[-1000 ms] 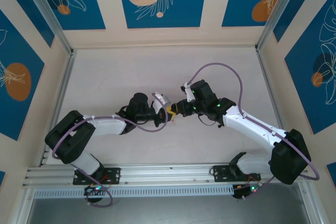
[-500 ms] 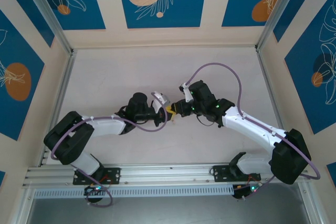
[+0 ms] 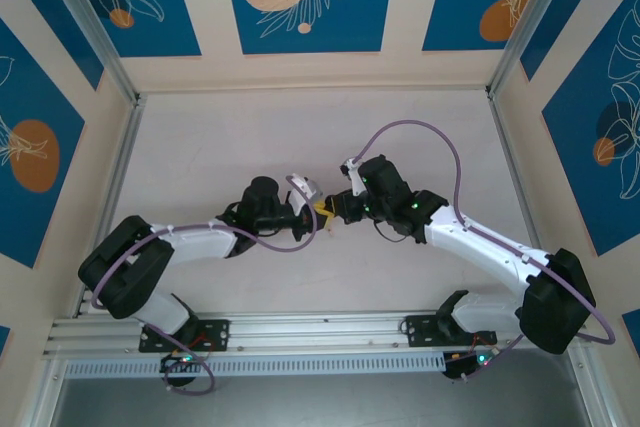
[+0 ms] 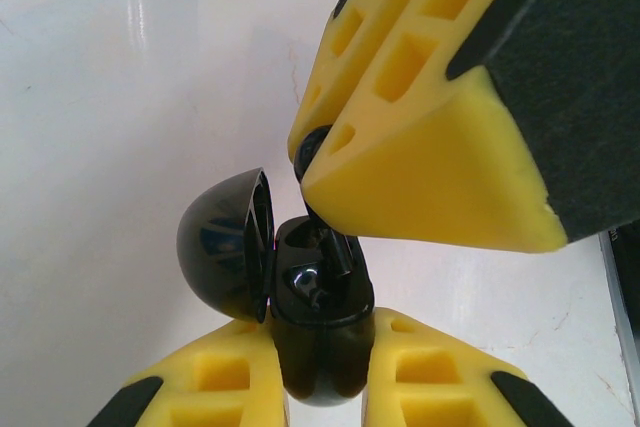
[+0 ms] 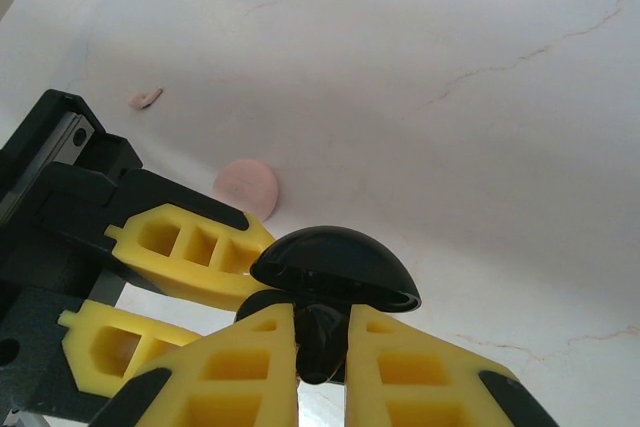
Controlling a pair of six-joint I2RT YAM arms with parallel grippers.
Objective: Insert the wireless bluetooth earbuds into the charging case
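The black charging case [image 4: 322, 332] stands upright between my left gripper's [image 4: 322, 335] yellow fingers, which are shut on its body. Its domed lid [image 4: 222, 247] hangs open to the left. My right gripper [image 5: 322, 319] is shut on a small black earbud [image 5: 322, 342], and its fingers [image 4: 430, 167] come down from the upper right onto the case. The earbud's stem [image 4: 340, 247] reaches into the case's open top. A glossy shape sits in the other socket; I cannot tell if it is the second earbud. From above, both grippers [image 3: 326, 210] meet at mid-table.
A flat pink disc [image 5: 246, 187] and a small pink scrap [image 5: 145, 98] lie on the white table beyond the case. The left gripper's fingers [image 5: 190, 247] sit just left of mine in the right wrist view. An aluminium rail [image 3: 320, 332] runs along the near edge.
The grippers stay pressed together at the same spot. The left arm's elbow has drifted slightly left and down, and the right gripper has edged a little toward the case.
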